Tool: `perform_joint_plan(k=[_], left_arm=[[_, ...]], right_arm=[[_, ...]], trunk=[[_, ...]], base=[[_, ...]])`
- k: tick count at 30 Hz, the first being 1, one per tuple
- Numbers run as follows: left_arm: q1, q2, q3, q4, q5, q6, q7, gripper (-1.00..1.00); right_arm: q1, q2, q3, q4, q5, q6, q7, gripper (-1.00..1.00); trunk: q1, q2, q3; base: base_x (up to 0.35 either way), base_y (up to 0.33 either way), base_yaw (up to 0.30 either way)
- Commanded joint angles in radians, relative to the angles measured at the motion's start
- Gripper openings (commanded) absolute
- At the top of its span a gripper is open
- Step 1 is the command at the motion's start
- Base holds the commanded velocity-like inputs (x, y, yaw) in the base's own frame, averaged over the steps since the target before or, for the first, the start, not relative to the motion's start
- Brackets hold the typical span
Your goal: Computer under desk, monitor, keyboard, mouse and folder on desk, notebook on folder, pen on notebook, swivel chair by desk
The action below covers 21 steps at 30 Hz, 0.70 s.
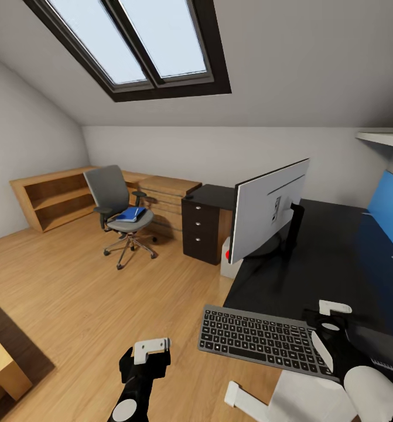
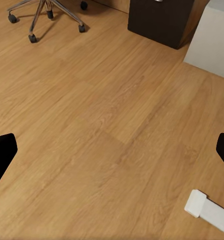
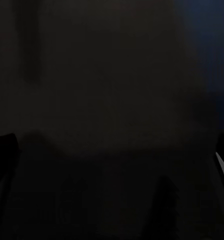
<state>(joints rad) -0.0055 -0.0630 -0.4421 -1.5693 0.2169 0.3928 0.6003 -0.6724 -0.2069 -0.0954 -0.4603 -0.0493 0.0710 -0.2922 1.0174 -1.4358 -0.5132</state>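
The monitor [image 1: 269, 211] stands on the black desk [image 1: 342, 258], its silver back towards me. The keyboard [image 1: 260, 339] lies at the desk's near corner, partly over the edge. The grey computer [image 1: 229, 268] [image 2: 212, 40] sits on the floor under the desk. Across the room, the swivel chair [image 1: 115, 206] carries the blue folder [image 1: 130, 214]. My left gripper [image 1: 144, 358] [image 2: 112, 155] hangs open over bare floor. My right gripper [image 1: 330, 323] [image 3: 112, 150] is open, low over the desk by the keyboard's right end. Mouse and pen are out of view; the notebook shows partly beyond my right arm.
A black drawer unit [image 1: 201, 230] [image 2: 159, 20] stands at the desk's far end, beside an oak dresser [image 1: 167, 196] and low shelves [image 1: 53, 199]. A blue panel [image 1: 389, 214] backs the desk. The chair's chrome base [image 2: 46, 15] rests on open wood floor.
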Motion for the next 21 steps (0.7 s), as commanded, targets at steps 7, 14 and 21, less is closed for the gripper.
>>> perform_joint_plan(k=[7,14,21], left_arm=[[-0.001,0.0,-0.001,0.002,0.007,0.003,0.007,1.0],[-0.001,0.0,-0.001,0.009,0.007,0.003,0.007,1.0],[-0.001,0.0,-0.001,0.012,0.007,0.002,0.007,1.0]], right_arm=[[0.0,0.0,-0.002,-0.005,-0.007,0.006,-0.002,1.0],[0.003,0.002,-0.004,-0.123,-0.012,-0.005,-0.003,1.0],[0.007,0.013,-0.004,-0.213,-0.017,0.003,-0.004,1.0]], trunk=[[0.0,0.0,-0.001],[0.0,0.0,-0.001],[0.0,0.0,-0.001]], base=[[0.0,0.0,0.0],[0.0,0.0,0.0],[0.0,0.0,0.0]])
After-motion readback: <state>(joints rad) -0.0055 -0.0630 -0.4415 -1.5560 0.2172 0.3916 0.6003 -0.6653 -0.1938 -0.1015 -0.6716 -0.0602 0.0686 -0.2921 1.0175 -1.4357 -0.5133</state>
